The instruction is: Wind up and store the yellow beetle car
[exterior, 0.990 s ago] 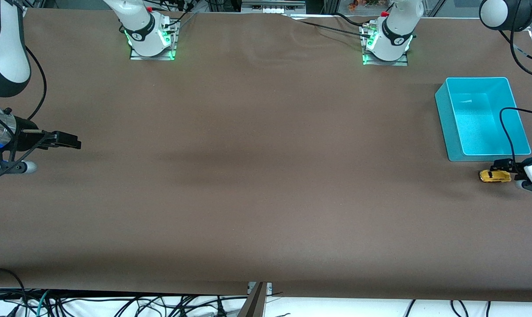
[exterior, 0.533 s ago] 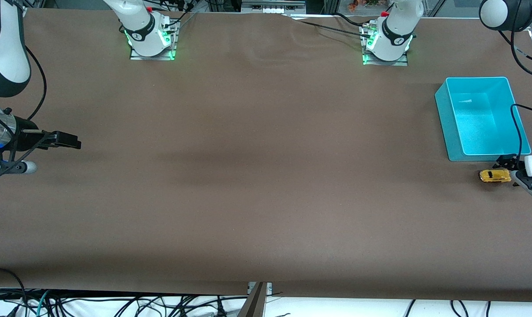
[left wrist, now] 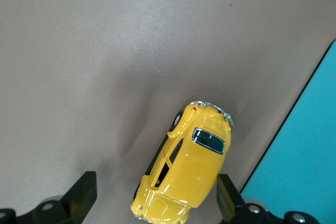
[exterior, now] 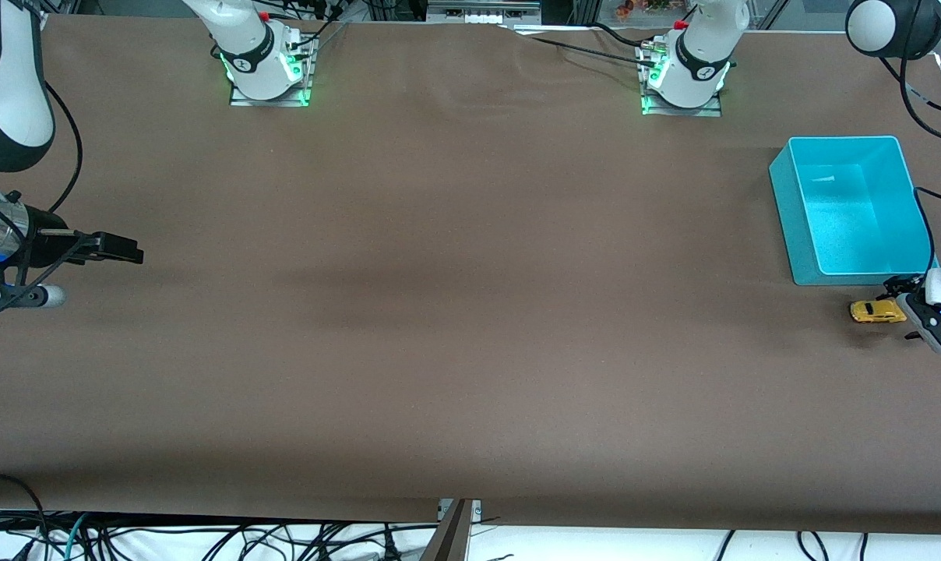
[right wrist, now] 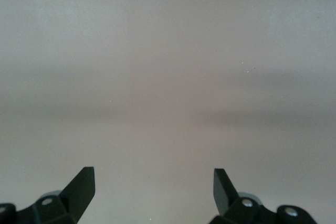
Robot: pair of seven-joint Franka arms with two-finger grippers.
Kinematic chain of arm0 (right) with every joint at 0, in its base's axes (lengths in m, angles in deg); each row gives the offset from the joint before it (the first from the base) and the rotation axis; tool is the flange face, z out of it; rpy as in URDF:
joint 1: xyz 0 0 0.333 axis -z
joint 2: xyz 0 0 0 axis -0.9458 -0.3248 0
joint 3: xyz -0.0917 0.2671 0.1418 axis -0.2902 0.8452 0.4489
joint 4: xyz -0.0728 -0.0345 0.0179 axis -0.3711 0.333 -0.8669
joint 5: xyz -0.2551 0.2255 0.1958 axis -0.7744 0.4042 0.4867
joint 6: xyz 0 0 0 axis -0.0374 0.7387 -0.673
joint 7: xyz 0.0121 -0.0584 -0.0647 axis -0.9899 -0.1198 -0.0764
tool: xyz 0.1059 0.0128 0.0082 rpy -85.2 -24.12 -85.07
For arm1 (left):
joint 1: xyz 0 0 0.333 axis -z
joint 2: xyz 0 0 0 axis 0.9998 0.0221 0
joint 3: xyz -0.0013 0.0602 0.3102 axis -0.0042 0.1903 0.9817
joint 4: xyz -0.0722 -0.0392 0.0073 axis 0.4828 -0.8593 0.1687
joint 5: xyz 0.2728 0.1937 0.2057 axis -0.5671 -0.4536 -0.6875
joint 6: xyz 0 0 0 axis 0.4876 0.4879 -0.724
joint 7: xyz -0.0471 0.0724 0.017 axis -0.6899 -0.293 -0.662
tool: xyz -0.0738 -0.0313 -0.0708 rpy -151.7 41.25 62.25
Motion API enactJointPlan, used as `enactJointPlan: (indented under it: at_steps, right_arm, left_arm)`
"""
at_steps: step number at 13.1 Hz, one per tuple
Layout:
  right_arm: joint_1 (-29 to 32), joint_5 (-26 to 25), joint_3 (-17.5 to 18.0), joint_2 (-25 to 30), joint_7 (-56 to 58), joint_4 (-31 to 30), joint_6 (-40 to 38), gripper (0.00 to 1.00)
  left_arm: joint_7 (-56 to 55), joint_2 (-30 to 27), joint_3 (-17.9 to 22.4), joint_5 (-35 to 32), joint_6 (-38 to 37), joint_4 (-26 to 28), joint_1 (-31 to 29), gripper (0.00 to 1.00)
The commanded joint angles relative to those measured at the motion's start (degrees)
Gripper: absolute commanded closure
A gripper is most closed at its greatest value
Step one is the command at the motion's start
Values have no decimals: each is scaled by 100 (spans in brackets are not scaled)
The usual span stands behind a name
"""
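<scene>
Left wrist view shows the yellow beetle car (left wrist: 190,169) sitting on the brown table (left wrist: 105,51) between the two dark fingers (left wrist: 84,195) of the left gripper (left wrist: 155,198). The fingers are spread wide and neither one touches the car; it lies closer to one finger than the other, with clear table on the wider side. The car is angled across the gap, its chrome bumper end pointing away from the wrist. A strip of the teal bin (left wrist: 304,150) runs just beside the car.

From the front view, the yellow beetle car (exterior: 877,311) rests on the table (exterior: 470,312) just beside the teal bin (exterior: 852,209), nearer to the front camera than the bin's corner. The left gripper (exterior: 907,300) is down low at the car, pointing nearly straight down and the arm coming in over the teal bin's end of the table.

The right gripper (exterior: 120,248) is well apart from the teal bin, at the right arm's end of the table, where that arm waits with its gripper pointing nearly straight down. In the right wrist view, the right gripper (right wrist: 155,190) has its fingers (right wrist: 81,187) parted, with only bare table between them.
</scene>
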Motion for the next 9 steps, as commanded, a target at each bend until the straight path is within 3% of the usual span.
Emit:
enactJointPlan:
  at_steps: [1, 4, 7, 8, 9]
  right_arm:
    - [17, -51, 12, 99, -44, 1, -96, 0]
    - [17, -51, 4, 99, -44, 1, -96, 0]
    - [17, -51, 3, 99, -44, 1, -96, 0]
    - [17, -51, 3, 99, -44, 1, -96, 0]
    - [17, -51, 3, 99, -44, 1, -96, 0]
  left_arm:
    - [185, 100, 34, 63, -95, -98, 32, 0]
    - [107, 100, 34, 116, -874, -167, 58, 1]
    - [150, 126, 34, 133, -869, -124, 50, 1]
    - [150, 152, 34, 142, -851, -115, 50, 10]
    - [168, 161, 34, 134, -816, -115, 50, 44]
